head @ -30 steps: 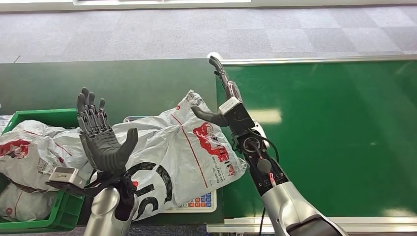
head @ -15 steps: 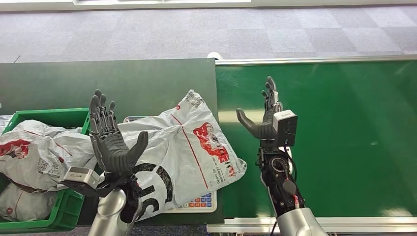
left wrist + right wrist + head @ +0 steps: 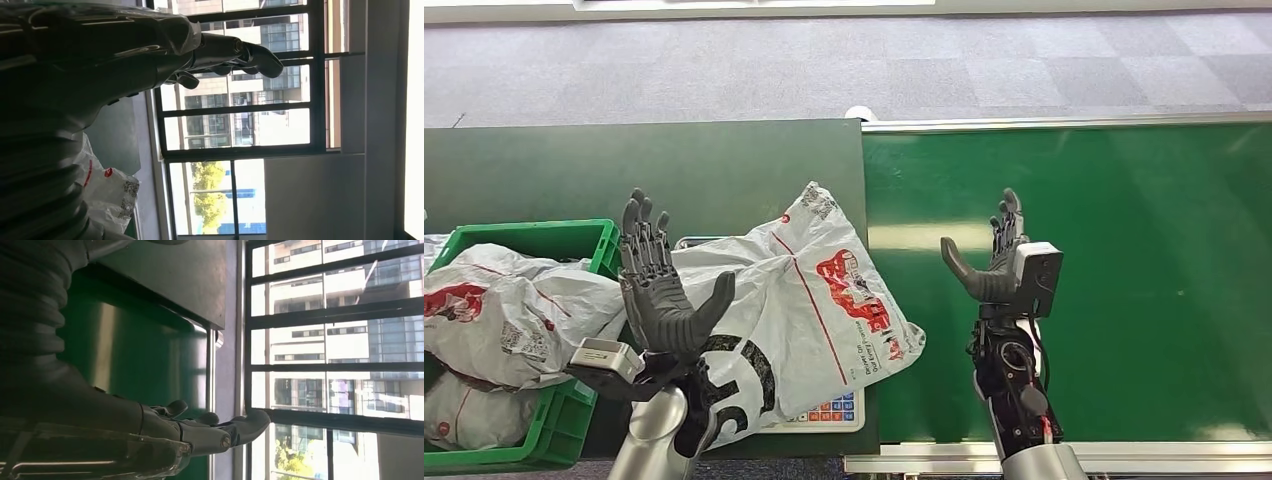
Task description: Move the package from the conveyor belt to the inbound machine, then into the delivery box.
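Withdrawn right hand [image 3: 996,262] uncovers package [image 3: 804,300], still hiding scale [image 3: 829,412].

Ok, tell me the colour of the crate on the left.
Green. The crate shows best in the head view, with white bags piled in it.

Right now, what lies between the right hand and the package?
Head view: only bare green conveyor belt separates the right hand from the package; nothing else sits there.

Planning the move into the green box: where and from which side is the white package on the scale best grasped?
Probably the package's puckered left side, nearest the left hand, which is open. It lies flat and limp over the scale, so coming from above and bunching the loose film looks best; the green box sits left.
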